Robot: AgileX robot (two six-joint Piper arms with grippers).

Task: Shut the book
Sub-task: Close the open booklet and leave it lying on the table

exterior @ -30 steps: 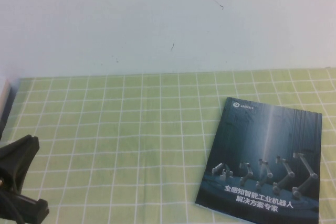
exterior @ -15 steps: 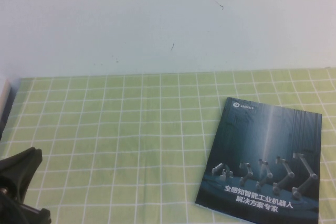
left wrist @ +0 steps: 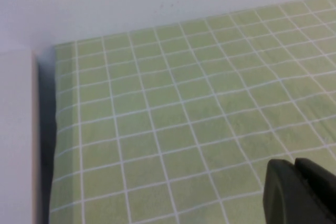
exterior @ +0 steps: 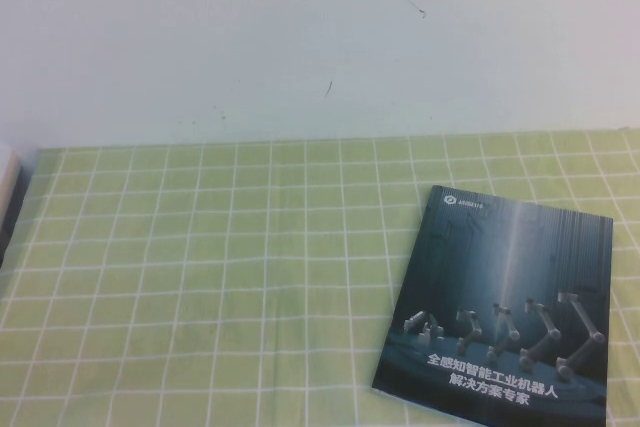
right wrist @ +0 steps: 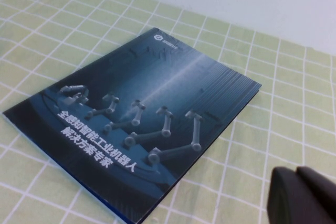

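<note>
Book point(exterior: 500, 307) closed, corner cropped, left tool point(left wrist: 295, 170), right tool point(right wrist: 297, 176) above cloth point(exterior: 200, 247)

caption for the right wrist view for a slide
Closed book flat on the green checked cloth, right tool shut, hovering beside it; left tool shut over cloth elsewhere.

Green-checked table point(exterior: 200, 247), closed book point(exterior: 500, 297) (dark cover)

1. The high view looked down from the robot's side, across the table point(exterior: 200, 247) to the wall point(exterior: 300, 37).
2. The left wrist view sat low and close over the table's far left corner, which the high view also showed. The left gripper point(left wrist: 295, 187), jaws together, edged the frame.
3. The right wrist view hung near the book point(right wrist: 142, 119), shared with the high view. The right gripper point(right wrist: 297, 190), jaws together, edged the frame.
</note>
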